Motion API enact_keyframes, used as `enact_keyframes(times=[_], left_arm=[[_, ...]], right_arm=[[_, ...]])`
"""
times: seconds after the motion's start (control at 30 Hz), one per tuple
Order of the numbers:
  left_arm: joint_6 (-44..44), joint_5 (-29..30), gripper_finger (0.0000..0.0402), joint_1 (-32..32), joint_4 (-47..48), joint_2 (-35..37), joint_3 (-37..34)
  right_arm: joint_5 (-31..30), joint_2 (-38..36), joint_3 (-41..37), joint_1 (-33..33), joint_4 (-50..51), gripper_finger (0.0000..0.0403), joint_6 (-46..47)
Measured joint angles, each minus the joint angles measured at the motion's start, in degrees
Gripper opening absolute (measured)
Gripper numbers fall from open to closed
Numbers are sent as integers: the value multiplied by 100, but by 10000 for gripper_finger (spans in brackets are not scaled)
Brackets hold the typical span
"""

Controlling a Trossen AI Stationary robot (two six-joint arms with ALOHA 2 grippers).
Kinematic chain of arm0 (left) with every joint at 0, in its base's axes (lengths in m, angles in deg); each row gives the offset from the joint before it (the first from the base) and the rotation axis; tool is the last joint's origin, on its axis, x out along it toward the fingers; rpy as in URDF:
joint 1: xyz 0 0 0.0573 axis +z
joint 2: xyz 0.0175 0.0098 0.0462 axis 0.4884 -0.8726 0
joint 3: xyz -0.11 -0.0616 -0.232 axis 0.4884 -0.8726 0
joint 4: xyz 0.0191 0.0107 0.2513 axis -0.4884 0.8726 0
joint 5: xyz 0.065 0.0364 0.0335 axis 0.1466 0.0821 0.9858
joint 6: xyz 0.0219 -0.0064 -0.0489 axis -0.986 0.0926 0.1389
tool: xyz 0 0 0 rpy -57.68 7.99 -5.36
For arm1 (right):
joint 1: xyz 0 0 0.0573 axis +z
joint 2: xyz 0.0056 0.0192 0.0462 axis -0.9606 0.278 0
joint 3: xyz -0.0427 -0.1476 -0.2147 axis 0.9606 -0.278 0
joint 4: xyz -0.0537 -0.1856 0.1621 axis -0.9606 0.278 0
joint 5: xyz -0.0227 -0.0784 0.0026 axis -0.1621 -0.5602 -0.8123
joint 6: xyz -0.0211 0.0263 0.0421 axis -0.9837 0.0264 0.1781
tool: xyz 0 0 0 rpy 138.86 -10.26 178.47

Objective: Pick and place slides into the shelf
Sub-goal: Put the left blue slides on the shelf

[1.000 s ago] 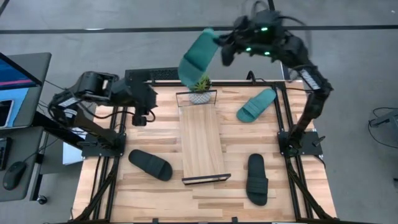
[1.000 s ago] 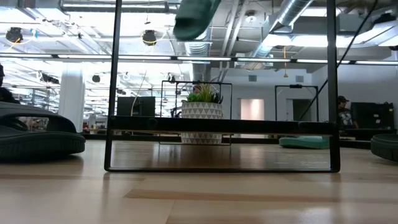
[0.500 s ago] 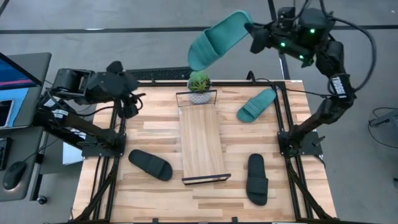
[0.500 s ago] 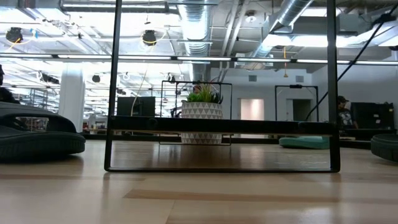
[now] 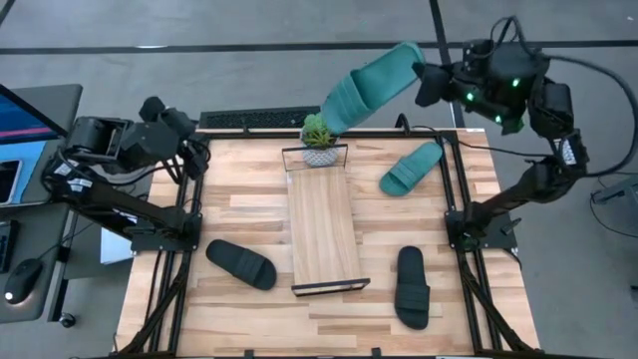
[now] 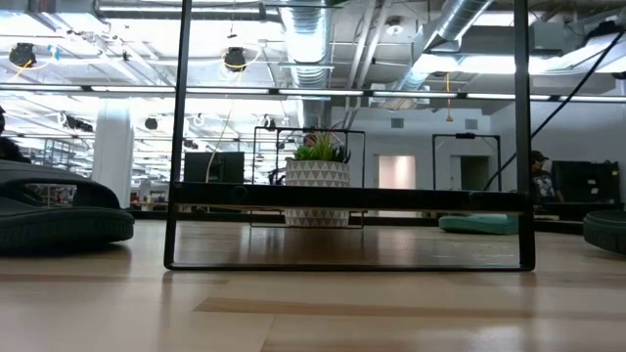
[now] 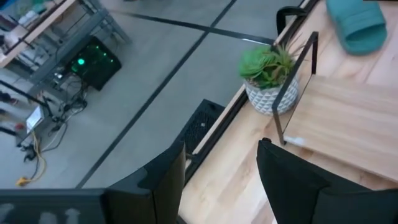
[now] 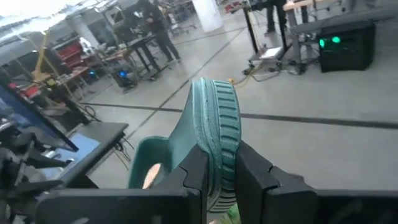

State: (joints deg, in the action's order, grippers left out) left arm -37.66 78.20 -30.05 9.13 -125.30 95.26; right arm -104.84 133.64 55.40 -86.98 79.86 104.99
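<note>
on the near part of the desk two black slides lie flat: one just left of the shelf, the other to its right, closer to the desk's front edge. between them the shelf, a long narrow light-wood plank with a thin black wire frame at each end, runs from near to far in the middle of the desk. at its far end a small plant in a white pot stands, just behind the far wire frame. right of the pot one teal slide lies on the desk, tilted, apart from the shelf.

the left hand is at the far left corner of the desk, raised, its fingers half open and holding nothing.

the right hand is high in the air beyond the far edge of the desk, on the right side. it is closed tightly on the heel end of the second teal slide, which hangs out to the left, its toe end above the plant. in the right wrist view the two fingers pinch the slide's ribbed sole edge between them.
</note>
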Motion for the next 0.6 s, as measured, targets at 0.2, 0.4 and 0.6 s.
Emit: enact_keyframes(times=[0.2,0.4,0.6], left_arm=[[135,2,188,0,-171,315,-484],[22,-4,188,-2,-515,436,-771],[-20,-4,188,0,-567,436,-789]], right_arm=[[-739,-811,-1493,396,-272,40,555],[-854,-1782,-3459,582,-1395,40,1208],[-884,-2489,-5030,677,-2411,40,1839]])
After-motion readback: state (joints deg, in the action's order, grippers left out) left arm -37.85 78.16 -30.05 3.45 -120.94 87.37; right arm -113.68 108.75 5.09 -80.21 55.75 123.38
